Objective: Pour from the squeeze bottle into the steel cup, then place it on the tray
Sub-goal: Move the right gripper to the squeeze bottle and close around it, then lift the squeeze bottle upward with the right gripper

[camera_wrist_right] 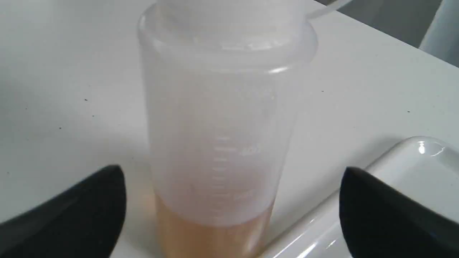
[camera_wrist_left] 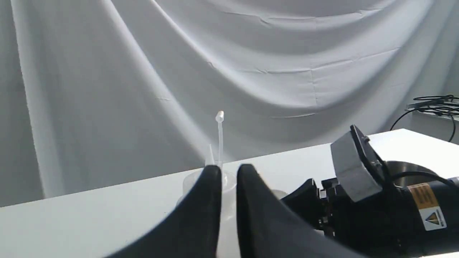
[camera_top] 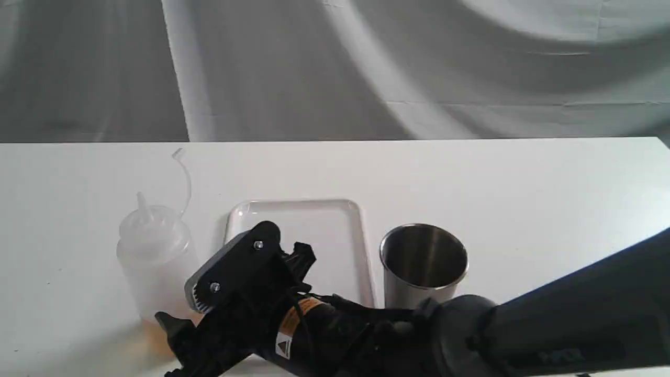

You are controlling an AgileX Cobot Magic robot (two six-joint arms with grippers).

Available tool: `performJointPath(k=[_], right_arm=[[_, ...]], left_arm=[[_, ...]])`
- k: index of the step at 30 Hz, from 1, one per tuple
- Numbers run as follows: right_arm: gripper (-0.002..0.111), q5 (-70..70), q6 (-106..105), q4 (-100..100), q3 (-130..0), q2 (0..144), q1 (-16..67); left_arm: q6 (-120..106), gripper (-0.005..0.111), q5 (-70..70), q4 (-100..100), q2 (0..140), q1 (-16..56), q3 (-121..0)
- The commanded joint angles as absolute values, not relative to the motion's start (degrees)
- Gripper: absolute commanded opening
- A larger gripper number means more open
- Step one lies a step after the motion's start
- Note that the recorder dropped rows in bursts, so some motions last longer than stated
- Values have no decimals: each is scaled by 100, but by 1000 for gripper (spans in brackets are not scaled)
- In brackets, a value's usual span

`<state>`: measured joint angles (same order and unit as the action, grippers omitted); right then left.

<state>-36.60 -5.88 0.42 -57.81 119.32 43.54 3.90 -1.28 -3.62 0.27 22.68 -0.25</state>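
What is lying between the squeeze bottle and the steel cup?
The white tray lies between the squeeze bottle and the steel cup, seen in the exterior view.

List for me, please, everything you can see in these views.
squeeze bottle: one, translucent white, amber liquid low inside, upright left of the tray
tray: one, white, between bottle and cup
steel cup: one, silver, upright right of the tray
table: one, white, under all three
backdrop cloth: one, grey, behind the table
cables: count unclear, black, beyond the table
right gripper: one, black, open, fingers flanking the bottle
left gripper: one, black, nearly shut, empty
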Motion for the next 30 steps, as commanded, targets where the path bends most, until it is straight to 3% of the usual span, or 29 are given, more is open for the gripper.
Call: performJointPath(k=[1, 30], right_arm=[[80, -3586, -512, 0, -5807, 11926, 4340], [79, -3540, -161, -44, -5817, 11952, 4340]], left_arm=[[390, 8, -71, -385, 0, 2256, 0], [390, 8, -71, -385, 0, 2256, 0]])
